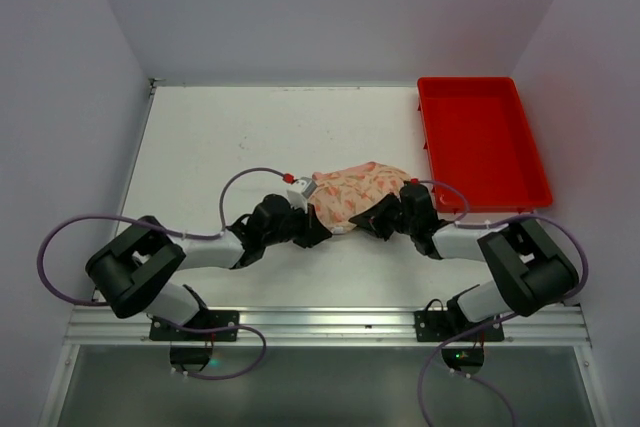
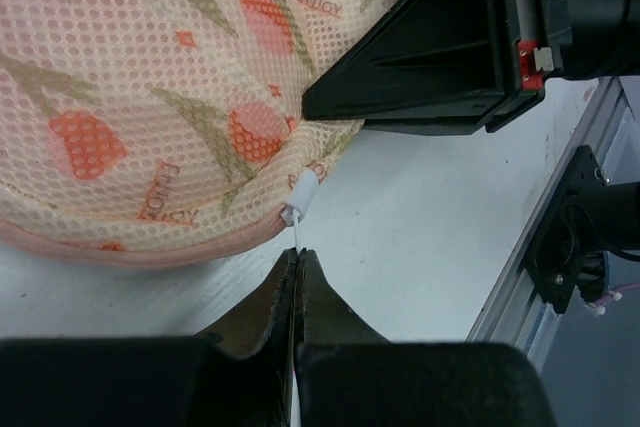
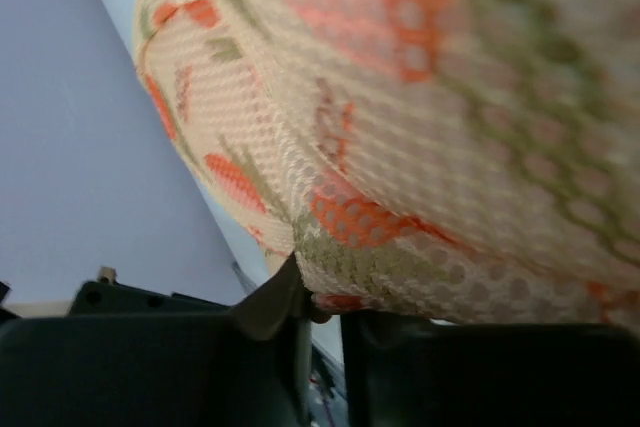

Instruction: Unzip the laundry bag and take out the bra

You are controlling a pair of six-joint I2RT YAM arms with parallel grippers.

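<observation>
Seam direction is deciding the coming move. The laundry bag [image 1: 352, 197] is lying about midway across the bench [image 1: 200, 147], a little toward the right edge. Its long axis is running left to right and tipping slightly toward the far right corner, where the red tray [image 1: 480, 142] is sitting close beside it. The 2 arms are meeting the bag from the near edge, 1 at each side of its near seam.

The left gripper [image 2: 297, 259] is pressing its jaws fully together on the thin white cord of the zipper pull [image 2: 303, 195]. The pull is hanging off the pink-edged seam straight ahead of the jaw tips. The right gripper [image 3: 322, 309] is standing just beside it on the same seam, toward the right edge. Its jaws are drawn narrow and, as far as the wrist view is showing, pinching the bag's mesh rim.

The bra is not showing in any view and is presumably lying inside the zipped bag.

The left arm is the nearer one to the pull, so it is likely doing the unzipping. The pull probably needs drawing along the seam, away from the right jaws' hold, not lifting off it. The cord is thin and may be slipping out if tugged sideways.
</observation>
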